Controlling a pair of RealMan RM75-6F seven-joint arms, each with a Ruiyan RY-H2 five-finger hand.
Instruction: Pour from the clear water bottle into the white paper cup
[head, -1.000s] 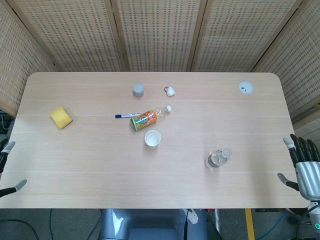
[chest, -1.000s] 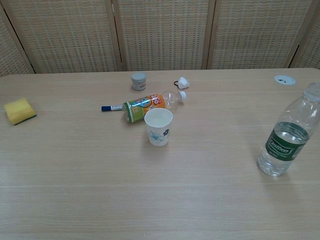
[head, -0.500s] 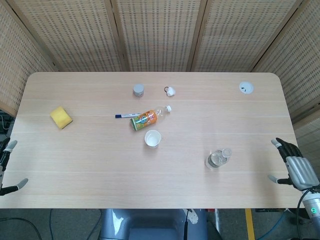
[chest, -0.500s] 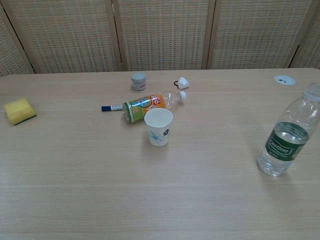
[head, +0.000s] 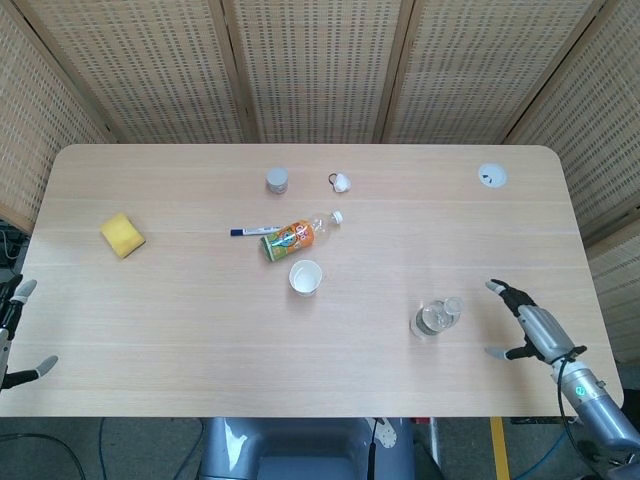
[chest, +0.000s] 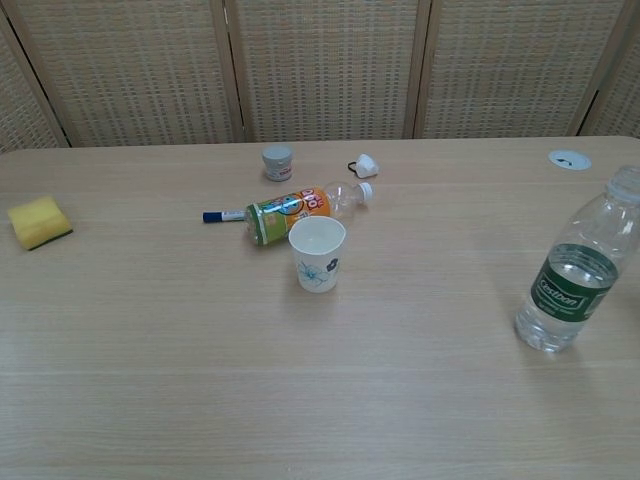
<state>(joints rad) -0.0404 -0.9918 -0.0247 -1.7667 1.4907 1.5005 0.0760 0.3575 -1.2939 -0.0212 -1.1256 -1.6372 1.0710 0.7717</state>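
Your right hand (head: 522, 322) hovers over the worktop (head: 180, 330) by its right edge, fingers apart, holding nothing, near the upright clear water bottle (chest: 575, 270). White paper cup (chest: 318, 253) stands mid-worktop, just in front of the lying orange bottle (chest: 295, 211). Your left hand (head: 12, 335) sits off the left edge, fingers apart.
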